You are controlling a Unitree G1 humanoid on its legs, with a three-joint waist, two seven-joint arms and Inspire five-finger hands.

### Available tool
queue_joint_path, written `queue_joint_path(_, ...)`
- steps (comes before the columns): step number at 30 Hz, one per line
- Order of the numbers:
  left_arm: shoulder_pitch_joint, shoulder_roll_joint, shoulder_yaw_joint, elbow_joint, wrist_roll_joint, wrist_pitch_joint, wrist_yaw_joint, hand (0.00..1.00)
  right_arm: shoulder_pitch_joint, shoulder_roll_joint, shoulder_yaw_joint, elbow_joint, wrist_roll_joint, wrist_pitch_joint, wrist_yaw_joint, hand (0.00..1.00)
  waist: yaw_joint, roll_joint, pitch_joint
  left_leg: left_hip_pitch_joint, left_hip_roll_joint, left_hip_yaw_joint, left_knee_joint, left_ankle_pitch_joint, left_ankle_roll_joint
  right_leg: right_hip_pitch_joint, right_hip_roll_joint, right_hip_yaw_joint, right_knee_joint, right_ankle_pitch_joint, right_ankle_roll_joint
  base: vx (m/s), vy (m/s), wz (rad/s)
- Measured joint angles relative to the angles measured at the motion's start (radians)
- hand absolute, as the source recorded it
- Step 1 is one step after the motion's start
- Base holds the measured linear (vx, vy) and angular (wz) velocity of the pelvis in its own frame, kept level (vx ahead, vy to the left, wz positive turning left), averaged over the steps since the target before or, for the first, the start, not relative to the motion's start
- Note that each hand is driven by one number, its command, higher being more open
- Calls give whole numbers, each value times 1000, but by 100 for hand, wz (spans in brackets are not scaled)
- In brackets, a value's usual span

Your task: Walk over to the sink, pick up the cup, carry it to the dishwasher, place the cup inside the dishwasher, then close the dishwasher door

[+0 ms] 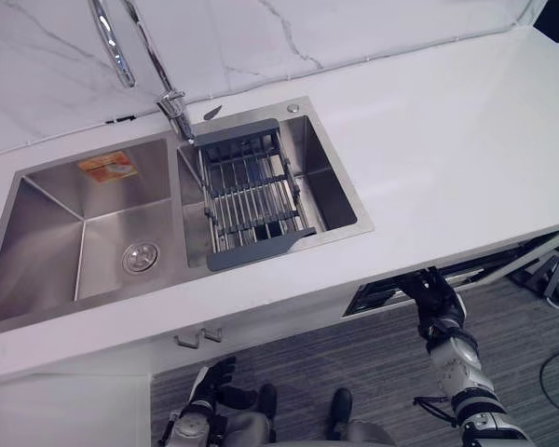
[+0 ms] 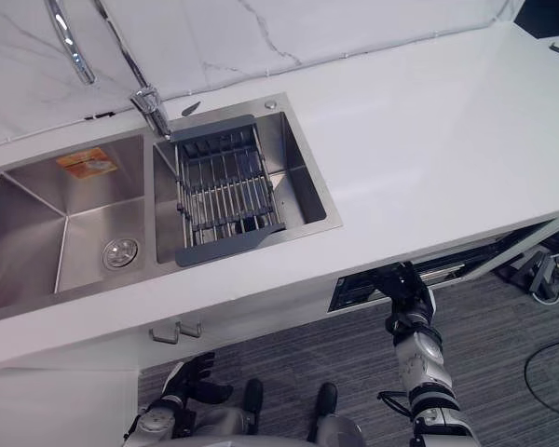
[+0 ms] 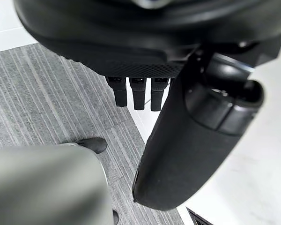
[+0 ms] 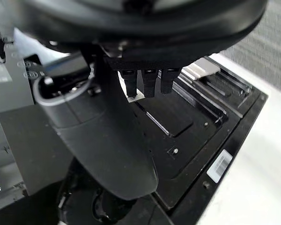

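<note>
Below-right of the sink (image 1: 37,219), right robot hand (image 1: 435,298), fingers straight, reaches into the gap above the ajar dishwasher door (image 1: 377,296); left robot hand (image 1: 212,382) hangs relaxed below the sink. The cup is likely inside, unconfirmed. Risk: fingers pinched as door shuts.

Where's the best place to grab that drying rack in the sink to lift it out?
Probably the drying rack's grey front end bar, coming down from above: it lies exposed at the sink's near side, while the tap crowds the far end.
</note>
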Motion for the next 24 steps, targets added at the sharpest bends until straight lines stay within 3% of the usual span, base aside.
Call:
queue_joint_path(8, 11, 21, 0, 8, 0, 3, 12, 90, -5, 0, 9, 17, -84, 23, -24, 90, -6, -19, -11, 0, -5, -13, -4, 4, 1, 5, -3, -9, -5, 0, 0, -4, 9, 4)
queue_joint_path(17, 14, 37, 0, 37, 0, 25, 34, 90, 101, 4, 27, -66, -340, 37, -24, 90, -25, -50, -40, 7, -6, -17, -15, 6, 1, 11, -1, -2, -16, 0, 0, 7, 3, 0)
queue_joint_path(20, 17, 43, 1, 39, 0, 29, 35, 90, 205, 47, 35, -148, -424, 34, 2, 90, -29, -67, -55, 19, -7, -18, -17, 6, 1, 26, 0, 0, -23, 0, 0, 0, 0, 0)
queue_joint_path(24, 10, 40, 3, 37, -2, 28, 37, 90, 302, 141, 33, -126, -513, 33, 8, 90, -31, -86, -75, 30, -10, -20, -28, 6, 1, 32, -5, 0, -25, 0, 0, -9, 7, 0)
